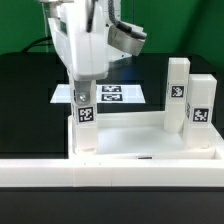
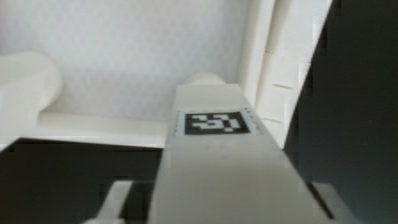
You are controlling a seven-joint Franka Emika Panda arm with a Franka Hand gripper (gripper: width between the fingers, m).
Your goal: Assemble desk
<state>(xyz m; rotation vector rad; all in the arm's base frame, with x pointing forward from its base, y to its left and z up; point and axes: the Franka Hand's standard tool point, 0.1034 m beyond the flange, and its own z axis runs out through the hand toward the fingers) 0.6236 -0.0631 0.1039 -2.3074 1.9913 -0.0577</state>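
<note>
Right, the black table [image 1: 25,100] is the biggest thing here, matte and dark. The long white bar [image 1: 110,172] spans the foreground. Behind it lies the desk tabletop [image 1: 140,138], white plastic, rimmed, underside up. The marker board [image 1: 112,95] lies flat further back, thin sheet with printed tags.

Two legs [image 1: 178,92] [image 1: 201,104] stand upright at the tabletop's side on the exterior view's right, square white posts with black-and-white tags, apparently seated already.

The arm's gripper [image 1: 84,97] is clamped on a third leg [image 1: 85,125], holding it vertical over the tabletop's near corner on the exterior view's left. The wrist view looks down the leg [image 2: 222,150], its tag near the lower end, smooth flat faces, with the tabletop's rim [image 2: 107,128] below.

My read: leg-insertion step, roughly past halfway. I can't tell if the leg's end is in the socket or just above; it's hidden. Next move calls for keeping the leg plumb, then opening the gripper to let it go. Slick plastic could slip in the grip.
</note>
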